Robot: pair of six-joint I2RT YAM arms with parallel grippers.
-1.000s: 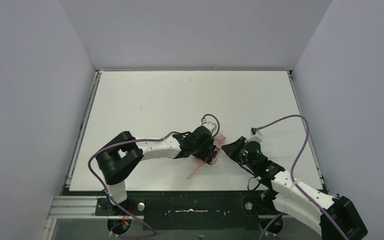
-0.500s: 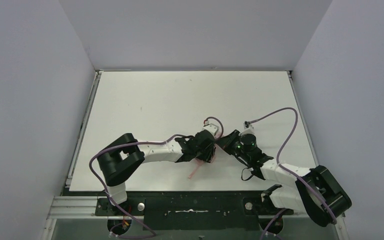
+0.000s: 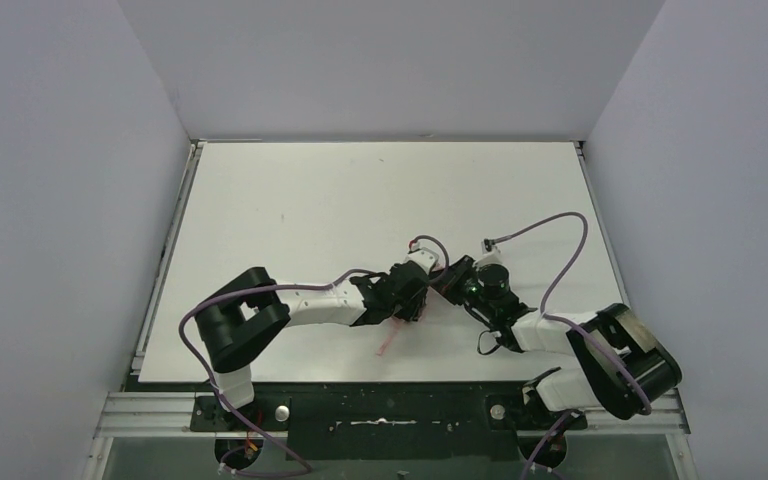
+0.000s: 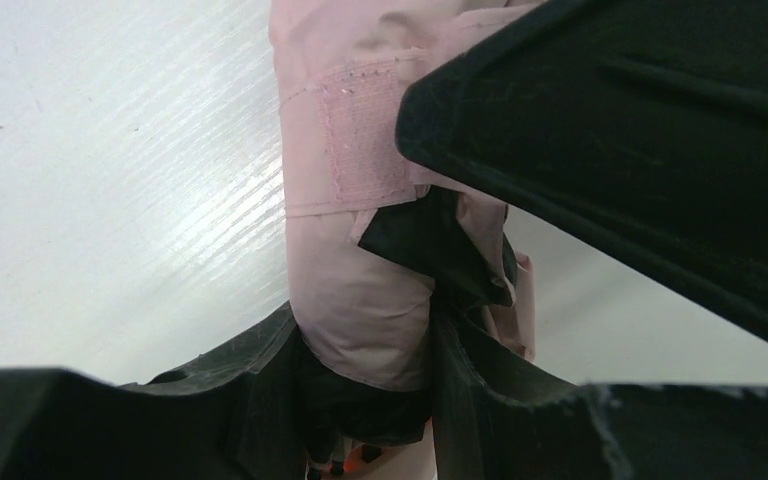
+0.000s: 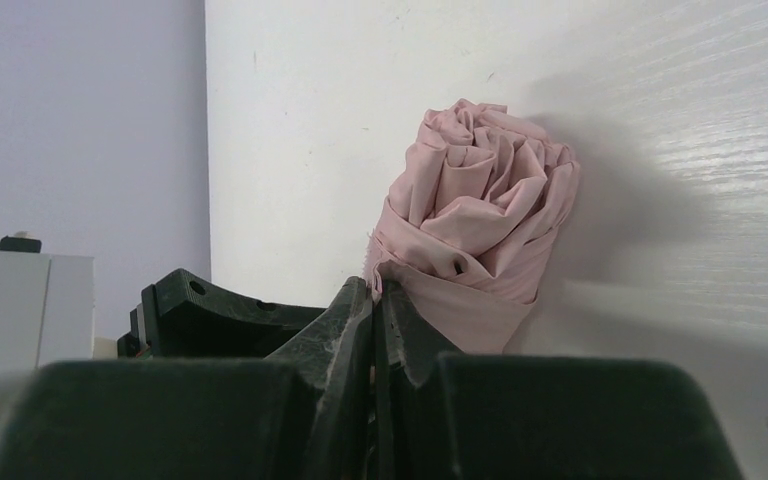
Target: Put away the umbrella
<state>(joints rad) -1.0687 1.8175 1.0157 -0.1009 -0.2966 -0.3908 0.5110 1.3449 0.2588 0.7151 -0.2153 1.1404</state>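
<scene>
The umbrella [image 4: 355, 300] is a rolled bundle of pale pink fabric lying on the white table [image 3: 380, 190]. My left gripper [image 4: 365, 345] is shut on its body, one finger on each side. A pink closure strap [image 4: 360, 140] with a hook-and-loop patch wraps across it and runs under the right gripper's black finger [image 4: 640, 130]. In the right wrist view the folded end of the umbrella [image 5: 480, 200] faces me, and my right gripper [image 5: 377, 287] is shut on a thin edge of the pink strap. From above, both grippers [image 3: 415, 295] [image 3: 448, 283] meet over the umbrella. Its pink wrist loop [image 3: 388, 341] trails toward the near edge.
Purple cables [image 3: 550, 235] arc above both wrists. Grey walls [image 3: 60, 200] close in the table on three sides. The black rail [image 3: 380, 410] with the arm bases runs along the near edge. The right arm's elbow [image 3: 620, 365] is folded near the front right corner.
My right gripper has moved left, up against the left gripper, and its arm has folded closer to its base. The left gripper holds the umbrella almost where it was.
</scene>
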